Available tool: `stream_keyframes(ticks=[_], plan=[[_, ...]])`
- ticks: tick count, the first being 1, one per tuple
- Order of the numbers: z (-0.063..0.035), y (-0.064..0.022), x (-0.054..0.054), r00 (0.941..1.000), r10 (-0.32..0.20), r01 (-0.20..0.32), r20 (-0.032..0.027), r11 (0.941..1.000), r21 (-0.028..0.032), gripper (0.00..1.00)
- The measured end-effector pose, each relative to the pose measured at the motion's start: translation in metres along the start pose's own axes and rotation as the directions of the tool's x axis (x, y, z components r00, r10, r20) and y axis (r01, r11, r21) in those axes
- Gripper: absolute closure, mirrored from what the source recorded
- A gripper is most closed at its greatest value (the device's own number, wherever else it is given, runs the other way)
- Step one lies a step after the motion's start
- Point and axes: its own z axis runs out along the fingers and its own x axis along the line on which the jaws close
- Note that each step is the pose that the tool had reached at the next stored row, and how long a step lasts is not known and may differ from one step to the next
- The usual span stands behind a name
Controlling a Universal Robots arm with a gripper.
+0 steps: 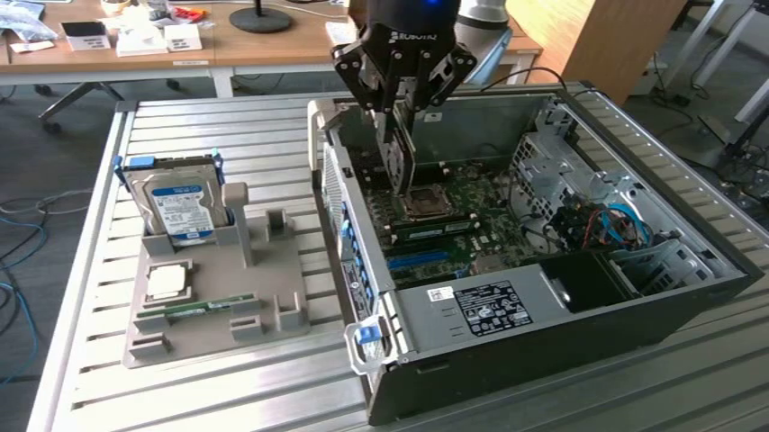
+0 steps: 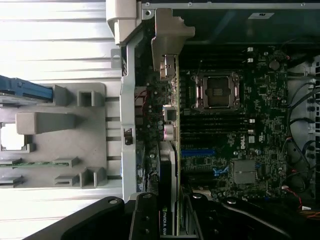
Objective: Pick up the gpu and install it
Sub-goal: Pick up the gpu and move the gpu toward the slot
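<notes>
The gpu [image 1: 402, 166] hangs upright on its edge inside the open computer case [image 1: 577, 315], just above the green motherboard [image 1: 474, 202], close to the CPU socket [image 1: 427, 203]. My gripper [image 1: 404, 121] is above it, shut on the card's upper edge. In the wrist view the gpu [image 2: 173, 165] appears edge-on. Its silver end bracket [image 2: 167, 45] lies near the case's rear wall, and the card runs alongside the motherboard [image 2: 235, 135]. My gripper [image 2: 170, 220] clamps the card between two dark fingers [image 2: 145, 217].
A grey holder [image 1: 216, 306] stands on the slatted metal table [image 1: 216, 135] at the exterior view's left. It carries a silver hard drive [image 1: 180, 209], a CPU chip [image 1: 166, 283] and a memory stick [image 1: 193, 309]. The power supply [image 1: 487, 308] and cables [image 1: 613, 225] fill the case's other end.
</notes>
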Motion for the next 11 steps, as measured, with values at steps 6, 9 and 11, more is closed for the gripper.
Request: stream_keyframes(ticks=[6, 9, 11], plan=[[0.0004, 0.0015, -0.012, 1.0, 0.0, 0.0, 0.0, 1.0, -0.0001, 0.73], [0.0005, 0.0024, -0.019, 1.0, 0.0, 0.0, 0.0, 1.0, 0.0, 0.73], [0.0007, 0.0029, -0.024, 1.0, 0.0, 0.0, 0.0, 1.0, 0.0, 0.73]])
